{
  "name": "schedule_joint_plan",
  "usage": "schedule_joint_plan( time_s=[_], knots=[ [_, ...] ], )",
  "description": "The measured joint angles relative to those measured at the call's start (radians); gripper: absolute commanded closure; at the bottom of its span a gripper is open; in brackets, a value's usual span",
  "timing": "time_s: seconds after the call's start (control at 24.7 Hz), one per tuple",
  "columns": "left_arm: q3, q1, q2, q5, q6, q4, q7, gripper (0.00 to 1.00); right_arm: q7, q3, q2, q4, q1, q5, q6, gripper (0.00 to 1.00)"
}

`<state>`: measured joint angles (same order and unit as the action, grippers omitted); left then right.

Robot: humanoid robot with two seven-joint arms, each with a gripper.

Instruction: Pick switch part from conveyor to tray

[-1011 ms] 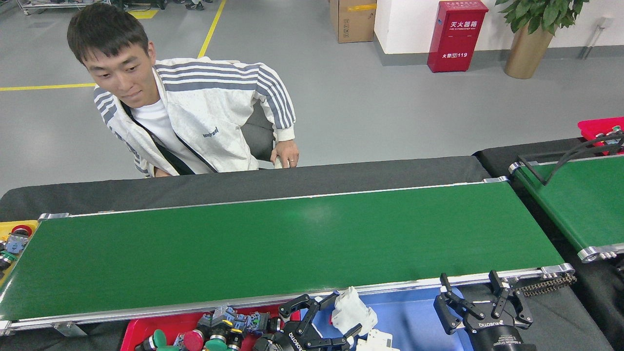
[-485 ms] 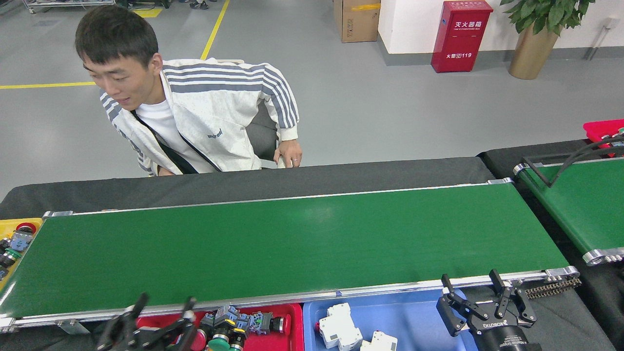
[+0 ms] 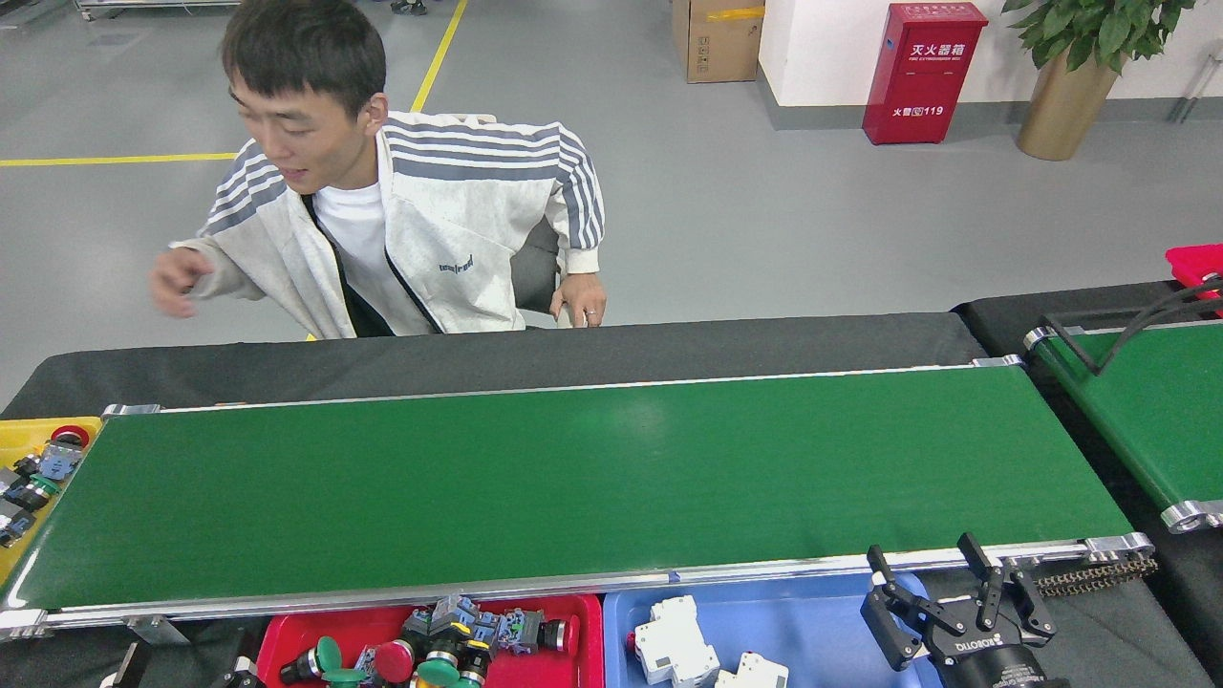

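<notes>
Two green conveyor belts, the long conveyor (image 3: 573, 487) and an angled belt (image 3: 1147, 411); two red trays (image 3: 287, 635); one blue tray (image 3: 822, 621); two white breakers (image 3: 674, 650).

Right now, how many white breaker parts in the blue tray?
2 visible. One white breaker lies at the left of the blue tray; a second breaker sits nearer the bottom edge, cut off by the frame. More may lie out of view below.
</notes>
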<state>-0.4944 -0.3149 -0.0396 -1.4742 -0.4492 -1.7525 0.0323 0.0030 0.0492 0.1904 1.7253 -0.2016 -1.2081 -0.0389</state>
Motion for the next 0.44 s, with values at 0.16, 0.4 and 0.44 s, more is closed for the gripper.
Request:
schedule_joint_plan(
  time_s=[0.16, 0.4, 0.44],
  knots=[
    [0.043, 0.008, 0.068, 0.000, 0.000, 0.012, 0.015, 0.00, 0.000, -0.024, -0.001, 0.001, -0.003, 0.000, 0.000, 0.01],
    [0.094, 0.024, 0.097, 0.000, 0.000, 0.039, 0.019, 0.00, -0.002, -0.068, -0.010, 0.014, -0.057, 0.000, -0.001, 0.01],
    [0.094, 0.026, 0.097, 0.000, 0.000, 0.044, 0.019, 0.00, -0.003, -0.071, -0.012, 0.021, -0.072, 0.000, 0.000, 0.01]
  ],
)
